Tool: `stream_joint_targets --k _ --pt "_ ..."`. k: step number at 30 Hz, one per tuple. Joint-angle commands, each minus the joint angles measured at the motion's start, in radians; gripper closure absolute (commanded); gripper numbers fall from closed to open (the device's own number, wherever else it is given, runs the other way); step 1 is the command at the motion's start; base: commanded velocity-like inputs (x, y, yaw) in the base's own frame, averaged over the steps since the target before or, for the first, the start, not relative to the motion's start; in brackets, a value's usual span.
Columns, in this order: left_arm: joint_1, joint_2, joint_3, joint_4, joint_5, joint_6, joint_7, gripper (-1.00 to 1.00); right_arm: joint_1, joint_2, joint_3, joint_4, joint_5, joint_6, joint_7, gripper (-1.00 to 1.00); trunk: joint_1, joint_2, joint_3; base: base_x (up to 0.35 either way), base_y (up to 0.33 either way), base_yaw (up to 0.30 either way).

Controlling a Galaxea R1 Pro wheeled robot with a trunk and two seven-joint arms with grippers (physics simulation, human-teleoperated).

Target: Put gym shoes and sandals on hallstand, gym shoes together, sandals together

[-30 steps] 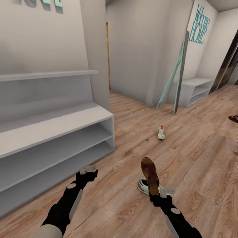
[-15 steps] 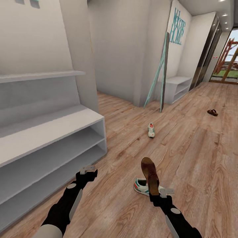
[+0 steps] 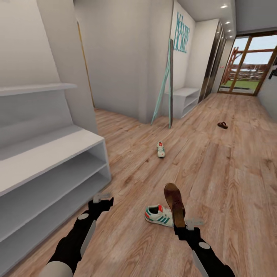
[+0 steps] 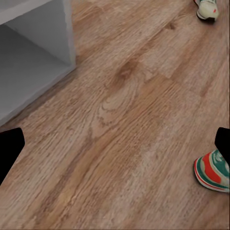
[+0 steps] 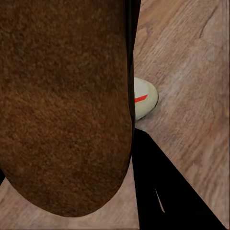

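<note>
- The right end effector (image 3: 184, 222) grips one brown sandal (image 3: 175, 204), held upright off the floor; the left end effector (image 3: 100, 199) hangs empty, its fingers spread wide.
- The hallstand (image 3: 50, 154) stands beyond the left end effector, shelves bare: as I judge it, nothing is placed yet.
- The corridor floor (image 3: 215, 181) carries the rest: one gym shoe (image 3: 159, 215) just beside the held sandal, another gym shoe (image 3: 161, 149) farther ahead, a second sandal (image 3: 222, 124) well beyond.
</note>
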Motion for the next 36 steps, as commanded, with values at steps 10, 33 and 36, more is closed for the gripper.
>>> stream_joint_targets --k 10,33,36 --pt "0.000 0.000 0.000 -0.002 0.003 0.006 0.000 -1.00 0.000 0.000 0.000 -0.001 -0.004 0.003 -0.001 1.00 0.000 0.000 -0.001 0.000 0.019 -0.297" --pt "0.000 -0.002 0.000 -0.002 0.003 0.006 0.000 -1.00 0.000 0.000 -0.002 0.006 -0.004 0.001 -0.003 1.00 0.000 0.000 -0.001 -0.047 0.206 -0.139" --pt "0.000 -0.001 0.001 -0.002 0.003 0.006 0.000 -1.00 -0.001 0.000 -0.002 0.005 -0.004 0.001 -0.003 1.00 0.000 0.000 -0.001 0.000 0.133 -0.015"
